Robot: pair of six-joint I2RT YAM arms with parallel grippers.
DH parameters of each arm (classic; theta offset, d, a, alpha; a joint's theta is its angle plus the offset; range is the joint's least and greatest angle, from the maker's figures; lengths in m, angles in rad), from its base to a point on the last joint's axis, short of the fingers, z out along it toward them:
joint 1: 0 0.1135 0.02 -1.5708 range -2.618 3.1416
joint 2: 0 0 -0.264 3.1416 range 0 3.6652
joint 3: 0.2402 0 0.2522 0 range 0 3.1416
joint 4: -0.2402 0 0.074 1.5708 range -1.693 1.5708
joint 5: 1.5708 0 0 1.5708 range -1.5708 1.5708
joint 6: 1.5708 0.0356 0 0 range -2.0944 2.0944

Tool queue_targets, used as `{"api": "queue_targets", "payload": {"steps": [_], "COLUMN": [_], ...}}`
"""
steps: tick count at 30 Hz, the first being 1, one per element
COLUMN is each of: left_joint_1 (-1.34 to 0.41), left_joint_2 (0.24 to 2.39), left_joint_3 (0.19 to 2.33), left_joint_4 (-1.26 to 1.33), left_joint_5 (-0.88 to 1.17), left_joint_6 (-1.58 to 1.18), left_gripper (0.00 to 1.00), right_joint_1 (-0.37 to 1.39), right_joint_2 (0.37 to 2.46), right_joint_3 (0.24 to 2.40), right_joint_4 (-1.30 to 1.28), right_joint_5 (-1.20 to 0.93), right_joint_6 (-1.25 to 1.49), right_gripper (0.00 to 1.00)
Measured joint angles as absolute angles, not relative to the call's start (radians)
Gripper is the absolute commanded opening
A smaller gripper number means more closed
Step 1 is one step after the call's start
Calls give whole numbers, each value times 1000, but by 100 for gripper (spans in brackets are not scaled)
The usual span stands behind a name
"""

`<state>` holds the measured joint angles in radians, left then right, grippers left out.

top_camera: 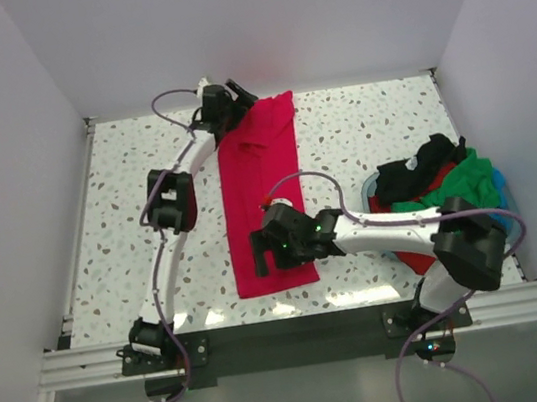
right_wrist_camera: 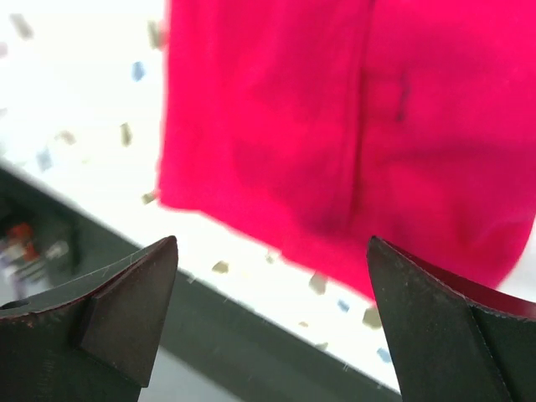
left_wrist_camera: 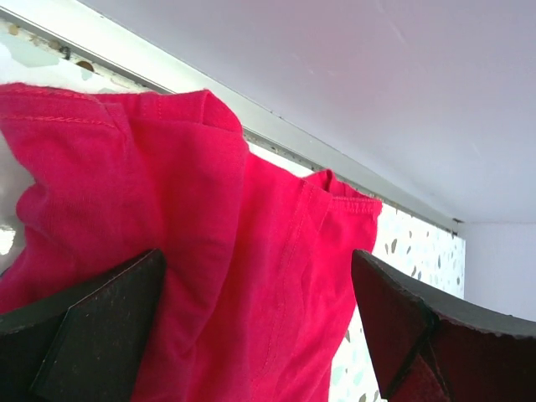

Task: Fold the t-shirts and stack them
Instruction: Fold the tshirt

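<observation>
A bright crimson-red t-shirt (top_camera: 263,197) lies as a long narrow strip on the speckled table, running from the back wall to the front edge. My left gripper (top_camera: 241,96) is open at its far end; in the left wrist view the far hem and sleeve (left_wrist_camera: 251,251) lie between the spread fingers (left_wrist_camera: 100,327). My right gripper (top_camera: 260,251) is open just above the shirt's near end (right_wrist_camera: 335,126), near the table's front edge. A black shirt (top_camera: 420,166), a green shirt (top_camera: 468,181) and a red one (top_camera: 419,259) are heaped at the right.
The heaped shirts sit in a light blue round basket (top_camera: 370,189) at the right side. White walls close in the back and both sides. A black metal rail (top_camera: 298,333) runs along the front edge.
</observation>
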<state>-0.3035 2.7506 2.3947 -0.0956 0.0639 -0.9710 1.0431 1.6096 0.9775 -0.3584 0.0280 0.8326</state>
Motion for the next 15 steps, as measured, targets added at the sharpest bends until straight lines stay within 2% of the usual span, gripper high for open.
{"api": "queue_targets", "payload": {"steps": [8, 15], "left_joint_1": [-316, -315], "left_joint_2": [2678, 2476], "left_joint_3": [2362, 2262], "left_joint_4": [-229, -391], "left_joint_5": [-92, -46], "left_joint_6": [-1008, -918], "left_gripper": [100, 100], "right_joint_1": [1051, 1047], "right_joint_2": [1340, 1233], "right_joint_3": [933, 925], "right_joint_4": [-415, -544], "right_joint_5": [43, 144], "right_joint_6": [867, 865], "right_gripper": [99, 99]}}
